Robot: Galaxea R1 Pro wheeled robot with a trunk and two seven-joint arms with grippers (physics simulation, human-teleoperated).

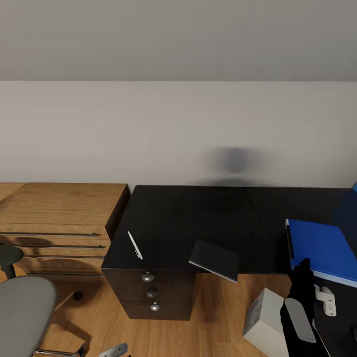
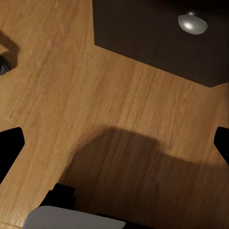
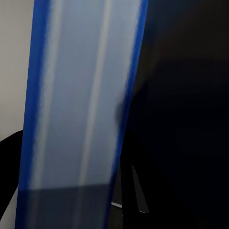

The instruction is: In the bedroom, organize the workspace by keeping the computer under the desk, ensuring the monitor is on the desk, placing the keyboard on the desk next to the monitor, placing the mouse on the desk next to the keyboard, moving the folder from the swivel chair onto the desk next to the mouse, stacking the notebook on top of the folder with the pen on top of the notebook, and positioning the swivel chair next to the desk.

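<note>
The black desk (image 1: 188,218) stands against the wall, with three silver-knobbed drawers (image 1: 151,292). A white pen (image 1: 135,245) lies near its left front. The grey notebook (image 1: 214,260) overhangs the front edge. On the desk's right part rests the blue folder (image 1: 322,245). My right gripper (image 1: 303,266) is at the folder's near edge. In the right wrist view it (image 3: 114,157) is open around the folder's edge (image 3: 76,105). The white-grey computer (image 1: 265,322) sits on the floor at the desk's front. The swivel chair (image 1: 22,307) is at lower left. My left gripper (image 2: 114,143) hangs open above the floor.
A light wooden low cabinet (image 1: 59,223) adjoins the desk's left end. Wooden floor (image 1: 94,312) lies between the chair and the drawers. In the left wrist view a drawer knob (image 2: 192,23) and the desk's dark corner are close.
</note>
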